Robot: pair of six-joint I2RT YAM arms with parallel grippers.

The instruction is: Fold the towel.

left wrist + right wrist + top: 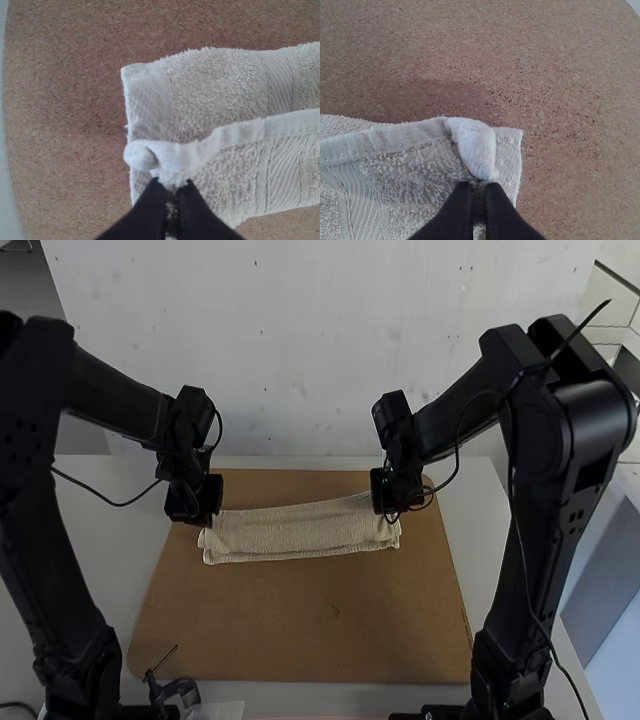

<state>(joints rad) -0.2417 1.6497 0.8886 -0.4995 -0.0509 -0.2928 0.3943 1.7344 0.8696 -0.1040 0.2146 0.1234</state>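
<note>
Towel: the cream terry towel (295, 532) is lying in a long, narrow strip across the upper part of the brown mat (300, 630) on the table (120, 560). It's at least two layers deep, so I'd call it partly folded.

Left gripper: my left gripper (172, 192) has its black tips pinched together on one end of the top layer's hem (280, 125), with a little roll of cloth bunched by the tips.

Right gripper: same deal on the other end. The right gripper (479, 192) is clamped on its corner (472, 147), which is puckered up into a soft lump.

Layers: the lower layer (215, 85) sticks out past the hem in the left wrist view, so the edges don't line up there. A bit of the lower layer peeks out beside the right corner too.

Step in hand: looks to me like a two-handed fold, bringing the top hem over the layer underneath.

Next move: I'd take both ends together, keep the hem straight between them, square it to the lower edge, set it down, then open both grippers gently.

Watch out for: those bunched corners. Let go too fast or unevenly and I reckon they'd stay rumpled or drag the fold crooked.
</note>
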